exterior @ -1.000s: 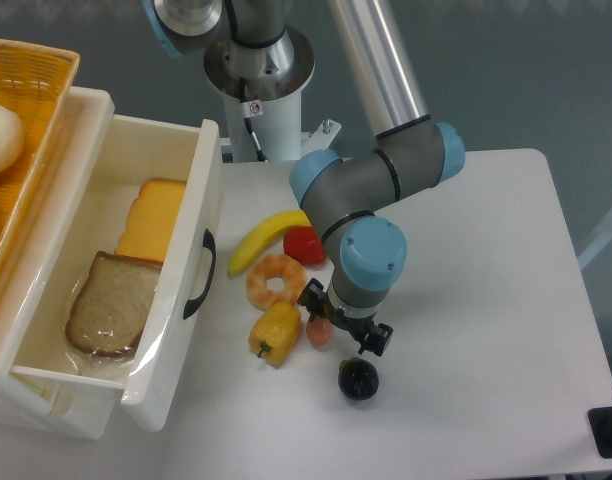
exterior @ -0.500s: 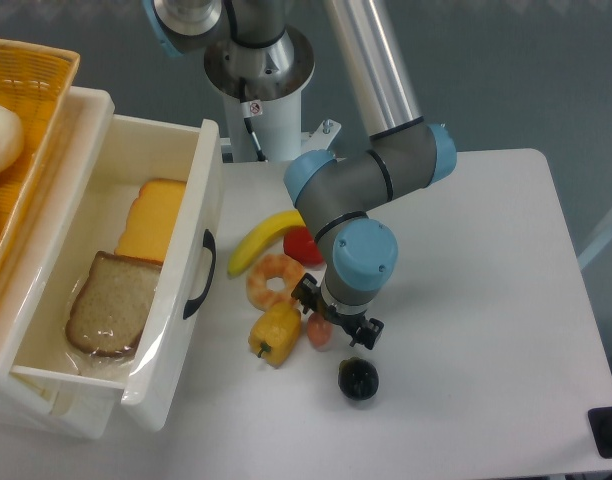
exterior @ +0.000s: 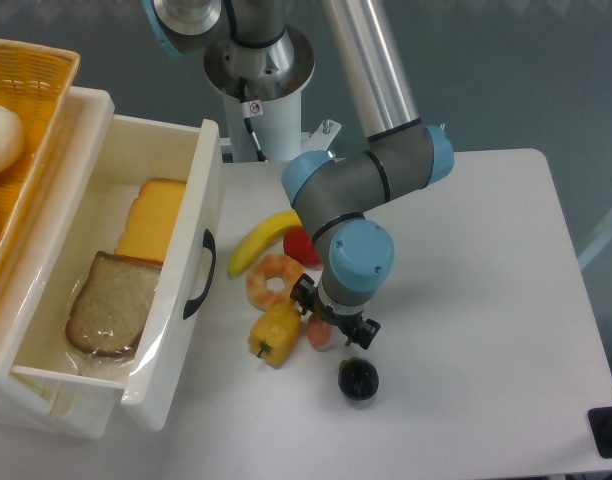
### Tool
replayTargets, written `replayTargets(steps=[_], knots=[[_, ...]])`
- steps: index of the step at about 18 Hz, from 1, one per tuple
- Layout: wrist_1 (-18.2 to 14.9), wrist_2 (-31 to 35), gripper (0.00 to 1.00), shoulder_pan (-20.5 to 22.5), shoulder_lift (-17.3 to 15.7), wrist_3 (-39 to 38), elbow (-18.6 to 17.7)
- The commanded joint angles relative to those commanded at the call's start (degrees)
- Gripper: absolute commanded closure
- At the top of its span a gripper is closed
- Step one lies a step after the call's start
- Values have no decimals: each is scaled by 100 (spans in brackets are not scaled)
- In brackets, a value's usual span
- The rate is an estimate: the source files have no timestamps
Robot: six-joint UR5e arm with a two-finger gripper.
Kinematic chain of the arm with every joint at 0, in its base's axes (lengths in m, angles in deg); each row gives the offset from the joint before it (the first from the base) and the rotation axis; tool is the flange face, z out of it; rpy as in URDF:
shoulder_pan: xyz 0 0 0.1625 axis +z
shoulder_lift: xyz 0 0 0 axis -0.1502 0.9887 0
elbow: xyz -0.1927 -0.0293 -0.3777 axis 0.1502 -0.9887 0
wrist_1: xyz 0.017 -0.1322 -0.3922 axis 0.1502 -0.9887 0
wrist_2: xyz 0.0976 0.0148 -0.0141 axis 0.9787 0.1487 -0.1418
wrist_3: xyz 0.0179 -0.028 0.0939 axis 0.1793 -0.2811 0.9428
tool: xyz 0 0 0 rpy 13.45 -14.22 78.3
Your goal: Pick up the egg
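Gripper [exterior: 332, 322] points down at the table [exterior: 486, 300], jaws apart w/ the egg [exterior: 319, 334] sitting between the fingers; can't tell if the pads actually touch it. Only the lower part of the egg shows, pinkish-tan, rest hidden under the wrist. Egg rests on the tabletop, not lifted.

Just left of the gripper: yellow pepper [exterior: 274, 333], lying on its side, very close to the egg, contact unclear. Up-left of the gripper: shrimp ring [exterior: 276, 280], orange, curled, just above the pepper. Directly behind the gripper, partly hidden by the arm [exterior: 361, 190]: red tomato [exterior: 300, 243]. Banana [exterior: 263, 240] runs diagonally, up-left of the gripper, its tip near the tomato. Below-right of the gripper, near but apart: black round fruit [exterior: 358, 379].

Far left of the gripper: white drawer [exterior: 176, 300], pulled open, black handle facing the food items. Inside it a bread slice [exterior: 111, 305] in clear wrap toward the front and a cheese slice [exterior: 151, 220] behind it, overlapping a bit. Further left, above the drawer: yellow basket [exterior: 26, 130] w/ a white round object [exterior: 1, 135] at frame edge.

Arm comes down from the top, bends at the grey elbow w/ blue caps, wrist directly over the egg.
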Motion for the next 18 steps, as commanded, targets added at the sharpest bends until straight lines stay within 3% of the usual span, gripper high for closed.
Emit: replayTargets(steps=[11, 18], knots=[[0, 0, 16, -44, 0, 53, -97], [-9, -9, 35, -44, 0, 140, -105]])
